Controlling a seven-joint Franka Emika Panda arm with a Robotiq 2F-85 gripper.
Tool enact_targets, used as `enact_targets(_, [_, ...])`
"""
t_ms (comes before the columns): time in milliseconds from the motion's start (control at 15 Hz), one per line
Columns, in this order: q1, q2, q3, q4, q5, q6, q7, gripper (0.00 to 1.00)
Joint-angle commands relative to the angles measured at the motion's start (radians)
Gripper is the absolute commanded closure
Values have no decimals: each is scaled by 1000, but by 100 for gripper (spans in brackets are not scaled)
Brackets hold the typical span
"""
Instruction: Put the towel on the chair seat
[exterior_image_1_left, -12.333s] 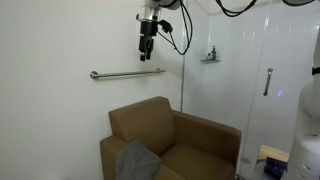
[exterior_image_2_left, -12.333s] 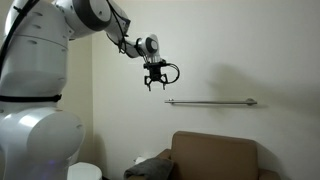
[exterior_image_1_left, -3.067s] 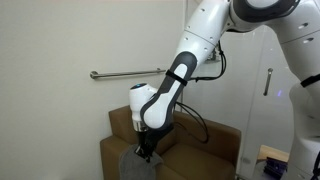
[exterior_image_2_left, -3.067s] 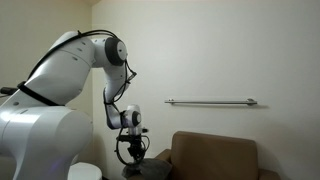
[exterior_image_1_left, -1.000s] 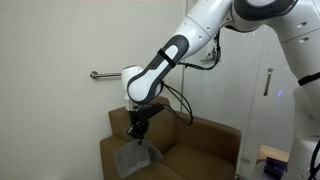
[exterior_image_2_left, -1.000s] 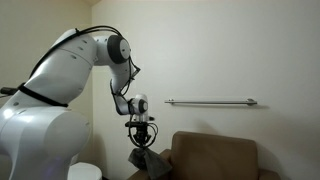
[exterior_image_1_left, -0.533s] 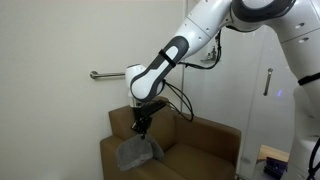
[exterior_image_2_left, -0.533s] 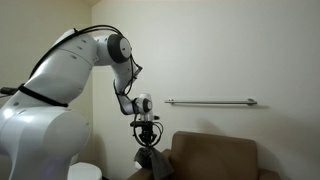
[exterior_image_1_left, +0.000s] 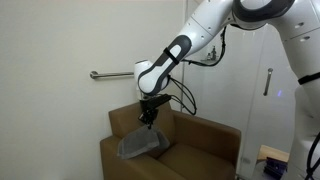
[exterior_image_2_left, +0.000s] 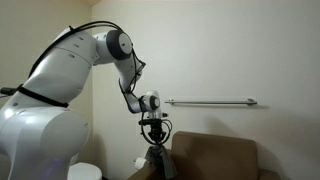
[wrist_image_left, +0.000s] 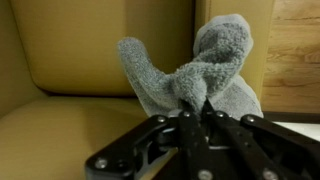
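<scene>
A grey towel (exterior_image_1_left: 143, 144) hangs from my gripper (exterior_image_1_left: 148, 122), lifted over the left armrest of the brown chair (exterior_image_1_left: 200, 140). In an exterior view the towel (exterior_image_2_left: 158, 162) dangles beside the chair's back (exterior_image_2_left: 215, 157). The wrist view shows the fluffy towel (wrist_image_left: 195, 75) bunched between my gripper (wrist_image_left: 195, 103), which is shut on it, with the tan chair seat (wrist_image_left: 50, 125) and backrest behind. The seat (exterior_image_1_left: 190, 160) lies to the right of the hanging towel.
A metal grab bar (exterior_image_1_left: 115, 74) runs along the wall above the chair, also seen as a bar (exterior_image_2_left: 210, 101). A glass shower door (exterior_image_1_left: 265, 85) with a handle stands to the right. A wooden floor patch (wrist_image_left: 295, 55) shows past the chair.
My gripper has carried the towel up and toward the chair's middle, away from the outer side of the armrest. The towel now hangs higher.
</scene>
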Motion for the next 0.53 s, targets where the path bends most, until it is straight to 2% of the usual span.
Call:
enact_targets(0, [-29,-42,-18,-32,-43,-5,35,94])
enact_targets(467, [-62,-51,-60,-55,-56,-8,45,94])
